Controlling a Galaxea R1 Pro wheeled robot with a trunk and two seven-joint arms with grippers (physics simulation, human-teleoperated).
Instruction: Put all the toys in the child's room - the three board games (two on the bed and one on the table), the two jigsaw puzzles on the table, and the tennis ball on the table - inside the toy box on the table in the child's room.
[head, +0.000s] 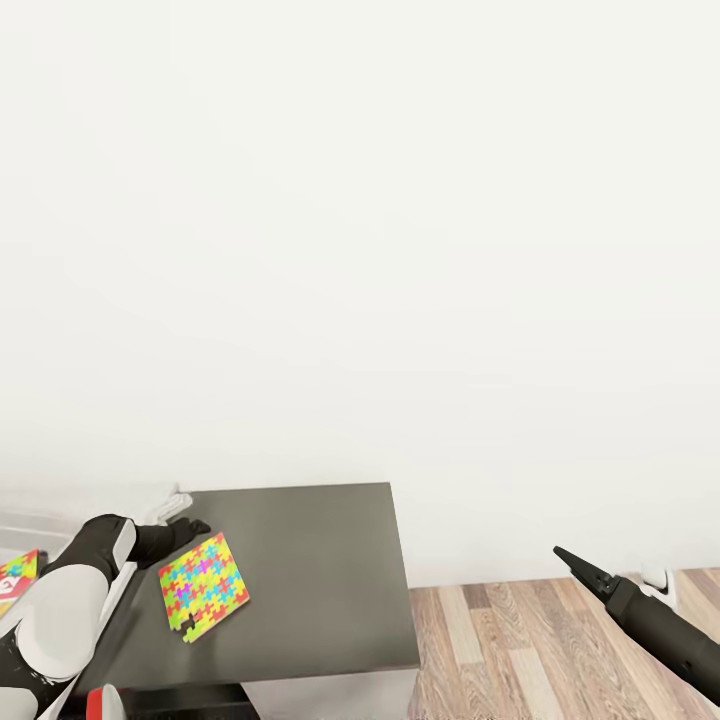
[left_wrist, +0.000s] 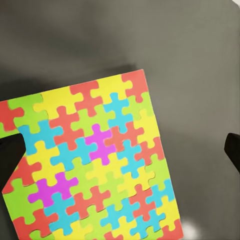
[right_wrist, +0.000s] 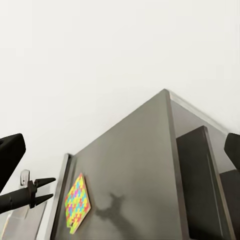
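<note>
One jigsaw puzzle (head: 203, 587), a thin slab of yellow, pink, green and blue pieces, lies flat on the dark grey end section of the table (head: 320, 560). My left gripper (head: 185, 526) hangs open just beyond the puzzle's far corner. In the left wrist view the puzzle (left_wrist: 95, 165) lies below, between the spread fingers of the left gripper (left_wrist: 120, 150). The right wrist view shows the puzzle (right_wrist: 77, 202) and the left gripper (right_wrist: 46, 190) from the side. My right gripper (head: 562, 555) is open and empty over the floor, right of the table. A corner of a red, white and yellow board game (head: 15, 582) shows at the far left.
A white wall stands right behind the table. Wooden floor (head: 540, 650) lies to the right of the table's end. A small white fitting (head: 172, 503) sits on the wrist behind my left gripper. The table's dark side panels (right_wrist: 200, 185) show in the right wrist view.
</note>
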